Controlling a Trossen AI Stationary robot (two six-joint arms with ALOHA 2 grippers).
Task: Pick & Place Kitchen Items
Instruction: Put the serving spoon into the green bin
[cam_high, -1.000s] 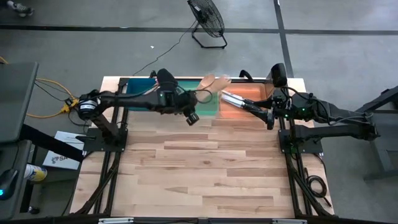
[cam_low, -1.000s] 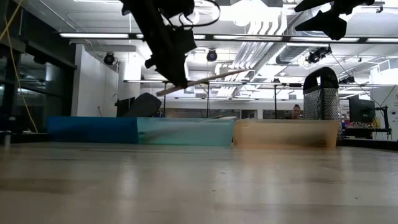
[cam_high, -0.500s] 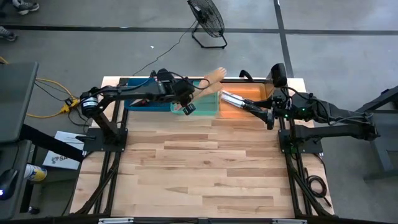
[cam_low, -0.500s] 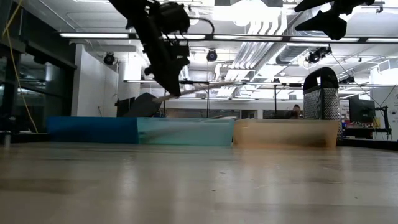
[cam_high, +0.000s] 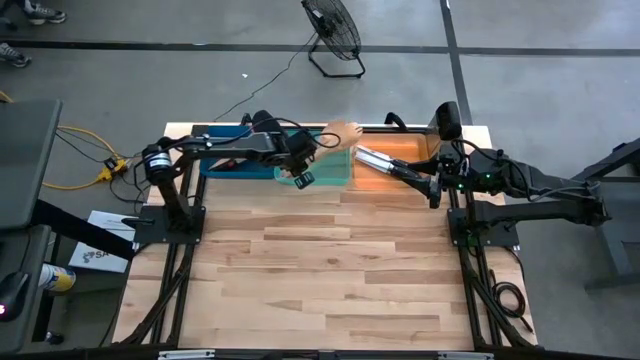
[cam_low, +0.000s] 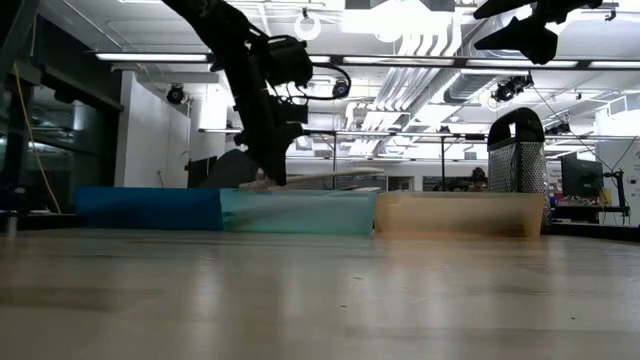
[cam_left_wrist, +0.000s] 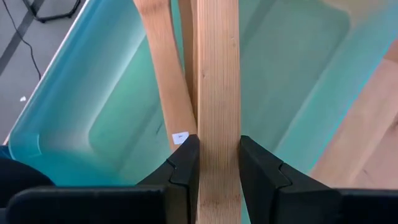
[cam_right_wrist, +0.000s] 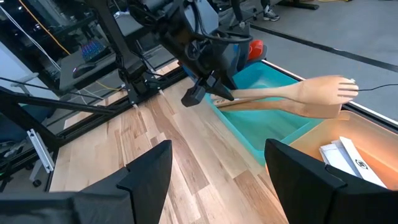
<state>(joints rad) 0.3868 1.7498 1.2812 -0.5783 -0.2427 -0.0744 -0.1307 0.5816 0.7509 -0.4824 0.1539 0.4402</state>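
- Nearest us, the bare wooden bench (cam_high: 320, 270) carries three bins along its far edge.
- Our left gripper (cam_left_wrist: 219, 163) hangs over the green bin (cam_high: 325, 170), jaws clamped on the flat handle of a wooden fork (cam_left_wrist: 217, 87); its pale head (cam_right_wrist: 326, 92) reaches out beyond the jaws over the bin's far rim.
- A second wooden utensil (cam_left_wrist: 165, 81) lies just beside the held handle, below the jaws inside the green bin.
- Our right gripper (cam_right_wrist: 217, 168) waits above the orange bin (cam_high: 400, 165), jaws apart and holding nothing; white packets (cam_high: 378, 160) lie ahead of them.
- The blue bin (cam_high: 225, 150) sits to the left of the left jaws.
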